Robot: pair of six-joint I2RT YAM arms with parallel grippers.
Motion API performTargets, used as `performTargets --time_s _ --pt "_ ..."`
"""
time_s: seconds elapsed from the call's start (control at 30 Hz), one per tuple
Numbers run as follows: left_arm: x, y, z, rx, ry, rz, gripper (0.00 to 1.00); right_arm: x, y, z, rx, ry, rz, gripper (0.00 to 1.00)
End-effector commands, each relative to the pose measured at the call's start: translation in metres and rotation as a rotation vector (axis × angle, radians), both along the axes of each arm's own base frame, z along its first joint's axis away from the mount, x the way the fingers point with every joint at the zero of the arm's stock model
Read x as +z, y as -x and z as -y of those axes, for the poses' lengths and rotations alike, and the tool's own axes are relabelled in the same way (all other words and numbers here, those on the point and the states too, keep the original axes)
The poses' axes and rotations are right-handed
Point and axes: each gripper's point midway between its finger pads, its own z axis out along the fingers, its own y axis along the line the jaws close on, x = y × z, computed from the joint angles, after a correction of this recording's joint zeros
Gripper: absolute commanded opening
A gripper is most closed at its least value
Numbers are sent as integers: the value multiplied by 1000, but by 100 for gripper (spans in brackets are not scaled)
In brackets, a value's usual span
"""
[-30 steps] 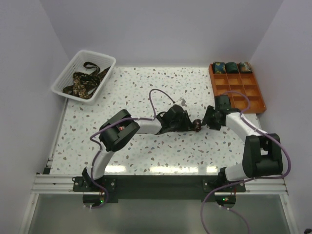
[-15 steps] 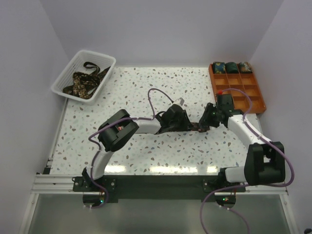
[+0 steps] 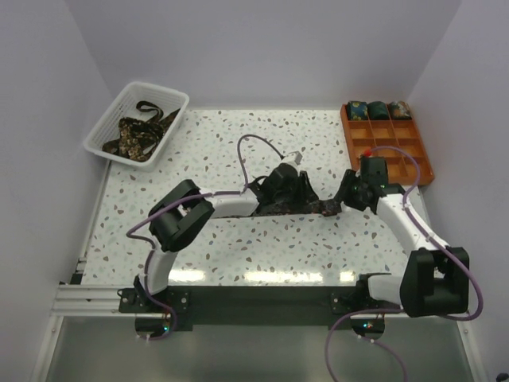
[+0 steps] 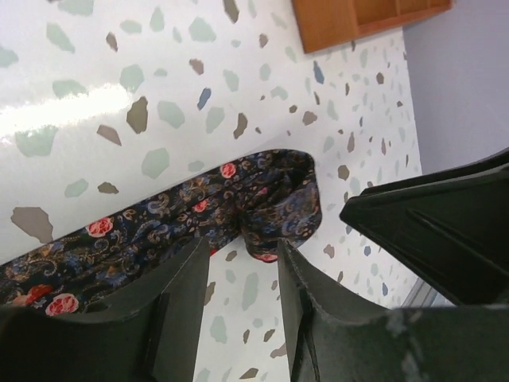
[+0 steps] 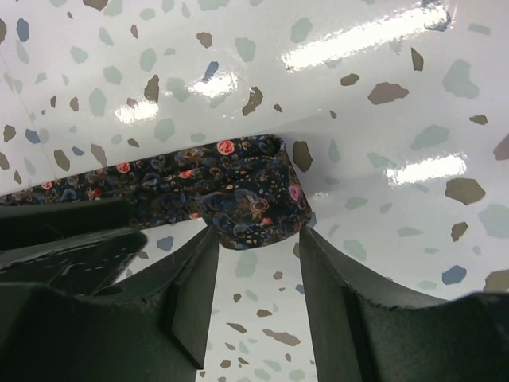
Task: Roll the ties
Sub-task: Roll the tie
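We begin with the speckled white surface [image 3: 238, 151], which carries everything else. Over it reach the left arm [image 3: 227, 205] and the right arm [image 3: 406, 227], both bent inward so that their ends meet a little right of centre. At the far left corner sits a white mesh basket [image 3: 107, 118], and at the far right corner an orange tray [image 3: 407, 137] divided into compartments. Between the two arm ends a dark floral tie [image 3: 322, 208] lies on the surface, part of it stretched flat towards the left and its right end folded over into a small lump (red blossoms and blue paisley show clearly in both wrist views). More loose ties [image 3: 135, 134] lie tangled in the basket, and three rolled ties [image 3: 376, 110] fill the tray's farthest row, one to a compartment. The left tool [image 4: 242, 253] stands with its fingers [image 4: 179, 306] apart. Bare surface shows between them, the lump sits just ahead of the tips, and nothing is clamped. The right tool [image 5: 258, 235] faces the same lump from the other side: its fingers [image 5: 342, 310] stand apart above the fold, with nothing between their tips.
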Motion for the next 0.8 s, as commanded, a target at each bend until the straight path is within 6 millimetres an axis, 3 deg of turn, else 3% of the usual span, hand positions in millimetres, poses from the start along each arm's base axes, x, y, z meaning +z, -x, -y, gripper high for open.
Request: performTargets --time_s 0.0,0.13,0.2,0.27,0.3,0.37,0.47,0.63,0.77 --pt "58 -15 -7 -13 -4 180 46 5 16 14 -26 56 -30 48" --pt "68 -37 -5 -25 -71 277 44 -13 35 10 -36 34 -104 41" --pt "57 -42 -1 -62 -96 289 44 -23 44 7 -36 19 -129 33" --pt "61 -44 11 -109 -76 302 42 -30 48 5 -37 6 -141 28" --pt "48 -45 13 -128 -96 299 42 -33 50 4 -36 5 -147 25" --pt "44 -47 21 -150 -92 305 40 -39 53 1 -33 -14 -154 19" --pt "44 -50 29 -167 -70 320 38 -47 52 -4 -37 -34 -139 11" --pt "32 -56 37 -171 -61 325 36 -62 45 -20 -29 -122 -129 7" --pt "25 -60 41 -169 -66 326 35 -62 40 -20 -47 -130 -104 4"
